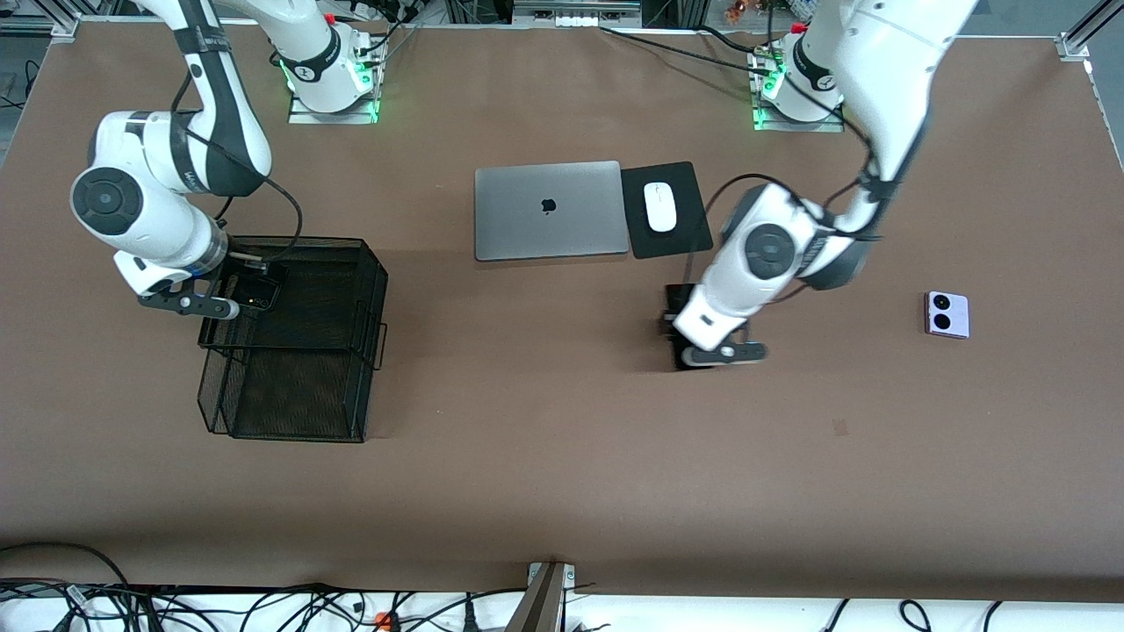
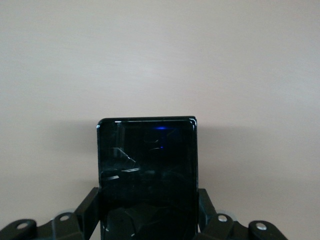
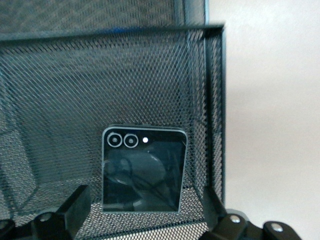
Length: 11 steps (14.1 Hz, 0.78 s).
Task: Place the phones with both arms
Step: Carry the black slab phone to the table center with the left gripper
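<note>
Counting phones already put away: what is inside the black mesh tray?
The black mesh tray holds one small black flip phone in its upper tier, lying between the open right gripper's fingers. The arm covers part of that tier; the lower tier shows only mesh.

We count three phones. One is a small black flip phone (image 3: 143, 170), and it lies in the mesh tray between the right gripper's (image 1: 230, 298) wide-apart jaws. One is a long black phone (image 2: 147, 175), pinched between the left gripper's (image 1: 702, 347) closed jaws. One is a lavender phone (image 1: 947, 314) with two black circles, well apart from both sets of jaws. We count two robot arms and two grippers. We see one black mesh tray (image 1: 351, 351), one grey laptop (image 1: 551, 210), one white mouse (image 1: 659, 206) and one black mouse pad (image 1: 689, 237) on the counter (image 1: 562, 491).
</note>
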Each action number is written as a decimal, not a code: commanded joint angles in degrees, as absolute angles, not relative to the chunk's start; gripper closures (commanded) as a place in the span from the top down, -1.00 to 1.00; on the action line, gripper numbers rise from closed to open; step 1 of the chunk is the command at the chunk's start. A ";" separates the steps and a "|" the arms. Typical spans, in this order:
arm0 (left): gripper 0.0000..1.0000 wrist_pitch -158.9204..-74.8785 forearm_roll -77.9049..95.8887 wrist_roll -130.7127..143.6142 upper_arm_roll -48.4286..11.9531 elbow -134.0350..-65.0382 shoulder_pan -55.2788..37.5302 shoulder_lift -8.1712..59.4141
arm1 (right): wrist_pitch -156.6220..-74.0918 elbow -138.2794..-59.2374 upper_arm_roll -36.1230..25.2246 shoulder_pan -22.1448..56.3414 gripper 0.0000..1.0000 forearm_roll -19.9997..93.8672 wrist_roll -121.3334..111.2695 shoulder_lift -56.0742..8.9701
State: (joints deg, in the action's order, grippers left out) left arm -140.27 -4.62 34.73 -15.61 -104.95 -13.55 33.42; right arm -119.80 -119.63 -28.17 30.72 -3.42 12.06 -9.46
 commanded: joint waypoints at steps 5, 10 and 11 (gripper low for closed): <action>-1.00 -137.02 -4.57 39.10 -8.54 -84.75 -29.51 45.43 | -107.60 -105.85 -28.30 30.76 0.99 3.77 10.46 -11.85; -1.00 -137.02 -4.48 48.23 0.59 -74.18 -40.23 54.57 | -97.31 -90.82 -28.21 30.59 0.99 8.96 10.37 -19.50; -1.00 -137.11 -4.40 50.25 2.18 -73.92 -41.73 55.54 | -96.08 -88.70 -28.21 30.50 0.99 9.40 10.37 -20.56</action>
State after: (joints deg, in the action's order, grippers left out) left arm -138.74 -4.62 46.49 -1.84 -78.81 -37.79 51.87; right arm -100.24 -95.69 -27.97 30.93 7.38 11.44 -16.13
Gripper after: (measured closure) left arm 0.203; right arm 0.004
